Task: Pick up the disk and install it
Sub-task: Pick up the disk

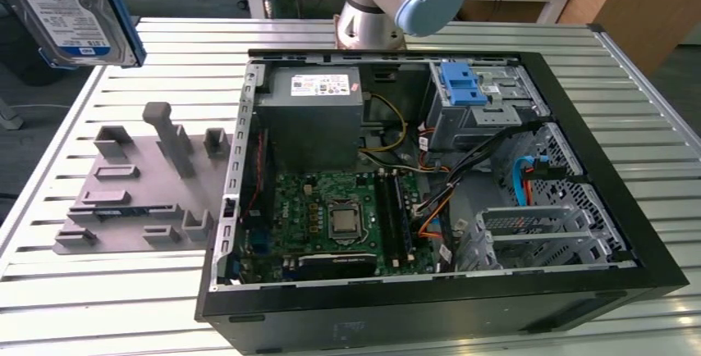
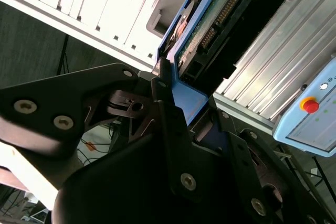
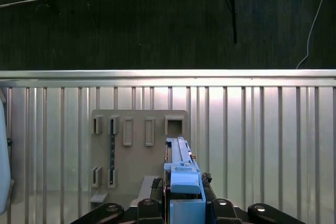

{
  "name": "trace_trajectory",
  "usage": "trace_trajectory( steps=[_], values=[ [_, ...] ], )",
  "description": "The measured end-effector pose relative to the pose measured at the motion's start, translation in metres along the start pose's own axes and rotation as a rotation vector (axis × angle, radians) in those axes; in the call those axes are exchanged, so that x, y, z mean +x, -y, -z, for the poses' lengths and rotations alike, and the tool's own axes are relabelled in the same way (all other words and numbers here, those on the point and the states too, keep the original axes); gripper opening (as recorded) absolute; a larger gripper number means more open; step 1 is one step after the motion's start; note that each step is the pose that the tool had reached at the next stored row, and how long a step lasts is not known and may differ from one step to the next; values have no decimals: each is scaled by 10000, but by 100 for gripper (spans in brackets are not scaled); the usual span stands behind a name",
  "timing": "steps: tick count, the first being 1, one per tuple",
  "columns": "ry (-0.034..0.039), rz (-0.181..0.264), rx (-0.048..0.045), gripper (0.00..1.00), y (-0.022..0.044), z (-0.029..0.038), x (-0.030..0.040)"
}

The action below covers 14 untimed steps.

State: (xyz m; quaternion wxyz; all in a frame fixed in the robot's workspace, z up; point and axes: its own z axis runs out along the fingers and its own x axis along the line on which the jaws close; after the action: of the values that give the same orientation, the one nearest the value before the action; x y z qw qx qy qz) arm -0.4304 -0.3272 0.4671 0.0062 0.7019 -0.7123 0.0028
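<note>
The disk (image 1: 68, 10) hangs in the air at the upper corner on the exterior view's left, raised clear of the slatted metal bench (image 1: 641, 85) and off to the side of the open computer case (image 1: 438, 323). It is tilted, showing a silver top with a blue-and-white label and a blue plastic carrier frame along its edge. In the second wrist view the disk (image 2: 220, 11) shows a green circuit-board underside with a row of connector pins, and the gripper (image 2: 184, 109) has its black jaws closed on the blue carrier end. In the first wrist view the disk (image 3: 181, 163) is seen edge-on, held by the gripper (image 3: 184, 203) above the grey slotted fixture board (image 3: 136, 127) that lies on the bench.
</note>
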Motion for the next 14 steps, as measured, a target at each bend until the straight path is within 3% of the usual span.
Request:
trace_trajectory(
  steps=[14],
  values=[
    [0, 0, 0, 36, 0, 45, 1]
  ],
)
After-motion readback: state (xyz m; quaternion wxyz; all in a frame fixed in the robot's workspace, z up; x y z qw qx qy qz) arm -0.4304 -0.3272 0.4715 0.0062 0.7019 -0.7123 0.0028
